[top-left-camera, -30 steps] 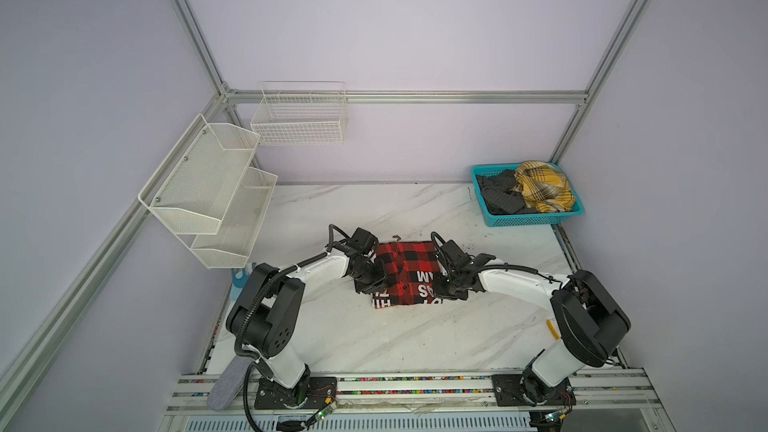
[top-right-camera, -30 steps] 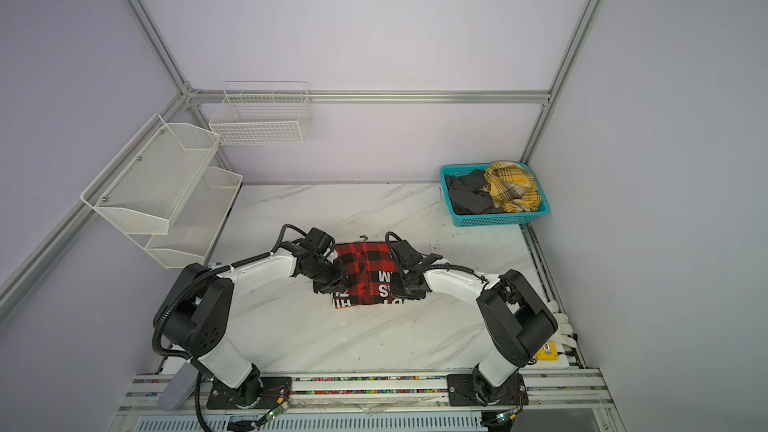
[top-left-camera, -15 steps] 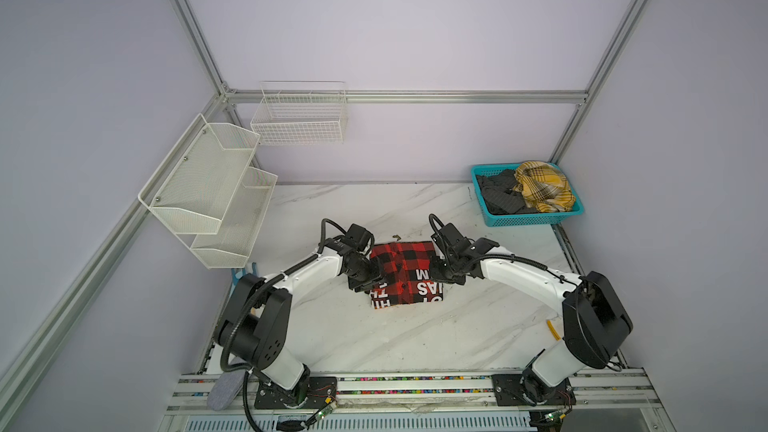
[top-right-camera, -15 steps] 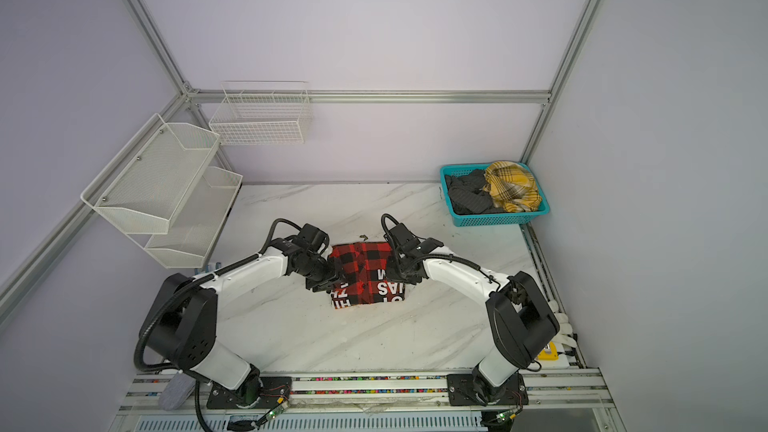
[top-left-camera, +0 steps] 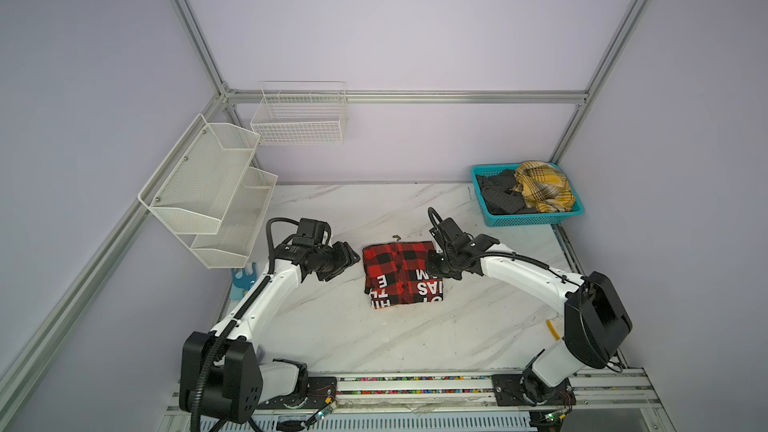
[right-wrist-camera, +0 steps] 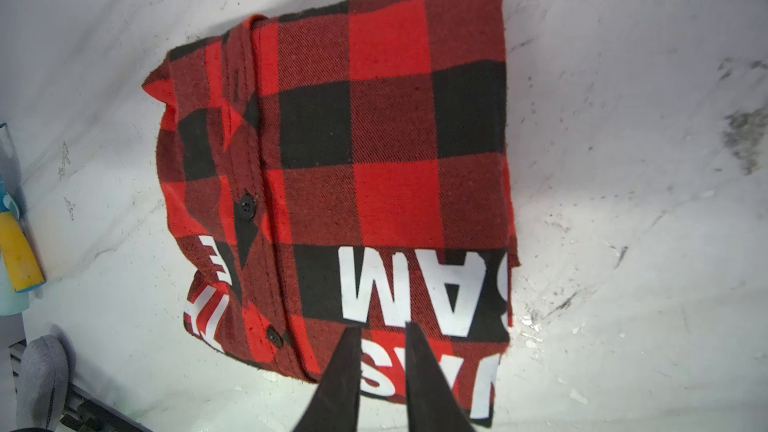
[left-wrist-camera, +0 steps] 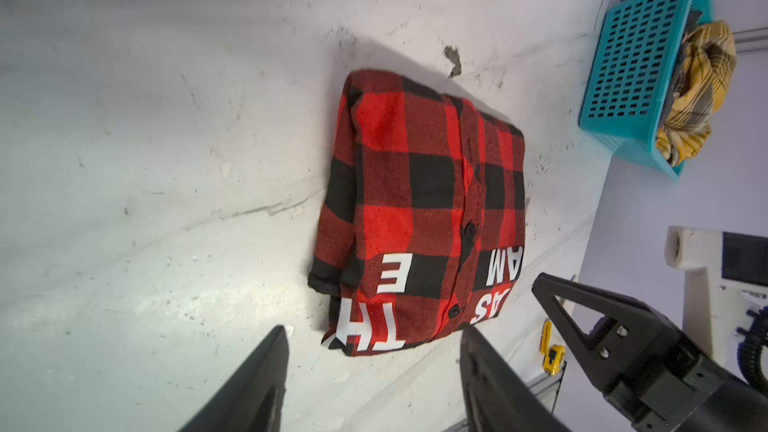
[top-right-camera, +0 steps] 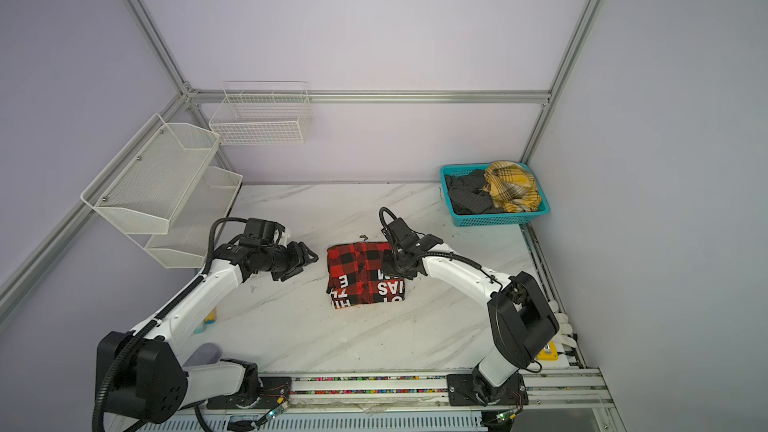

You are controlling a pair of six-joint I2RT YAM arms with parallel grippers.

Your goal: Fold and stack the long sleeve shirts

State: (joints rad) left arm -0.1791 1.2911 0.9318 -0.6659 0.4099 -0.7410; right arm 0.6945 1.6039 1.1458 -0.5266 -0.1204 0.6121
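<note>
Red shirt: the red-and-black check shirt [top-left-camera: 402, 274] lies folded into a neat rectangle near the middle of the worktop [top-left-camera: 332, 334], with the button side up.
Other shirts: a yellow plaid shirt [top-left-camera: 540, 184] and a dark grey shirt [top-left-camera: 498, 197] sit crumpled in the teal basket [top-left-camera: 528, 220], at about 2 o'clock from the red one and well apart from it.
Left gripper: the left gripper [top-left-camera: 353, 257] stands at 9 o'clock of the red shirt, just beside it and not touching. Its jaws are wide apart and empty.
Right gripper: the right gripper [right-wrist-camera: 382, 328] is over the 3 o'clock edge. Its jaws are only a little apart, and I see no cloth pinched between them.
Step in hand: I think both grippers are going to the shirt's far edge to take hold of it again.
How to do it well: rise straight up before moving to the far edge, so that no fingertip drags the top layer. A black cuff [left-wrist-camera: 324, 280] peeps out at one corner and could be tucked in.
Writing: white block letters "E", "TH", "AM", "AS" are cut by the folds, so no whole word can be read. I can find no brand label.
</note>
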